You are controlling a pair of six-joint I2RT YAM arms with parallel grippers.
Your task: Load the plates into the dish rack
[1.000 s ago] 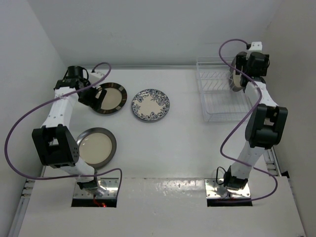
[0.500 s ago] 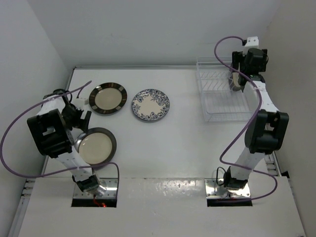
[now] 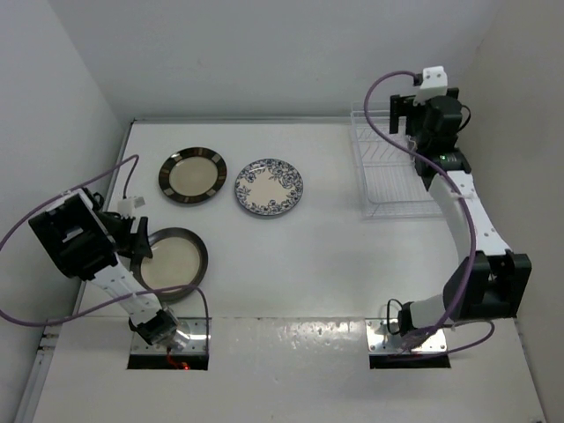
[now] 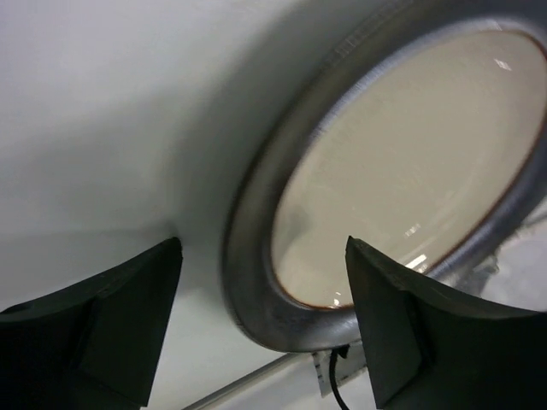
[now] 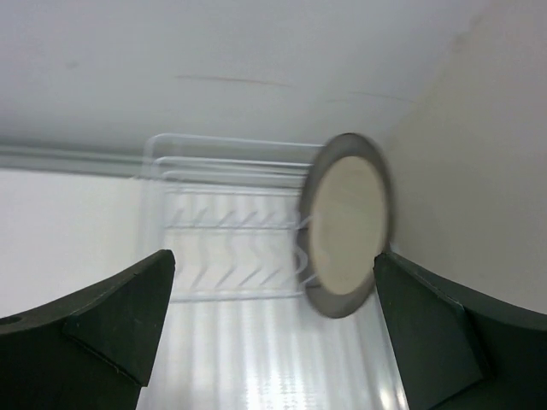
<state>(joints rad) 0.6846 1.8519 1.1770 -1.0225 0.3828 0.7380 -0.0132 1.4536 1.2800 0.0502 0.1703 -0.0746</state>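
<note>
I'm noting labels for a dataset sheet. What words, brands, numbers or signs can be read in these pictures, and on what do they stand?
None: no word, number, brand or sign can be read in any view.
The blue floral plate bears a pattern only, no letters.
The brown-rimmed plate beside it and the dish rack show no lettering.

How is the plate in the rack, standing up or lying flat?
Standing up. The right wrist view shows the plate on its edge in the dish rack, cream face turned sideways.
</note>
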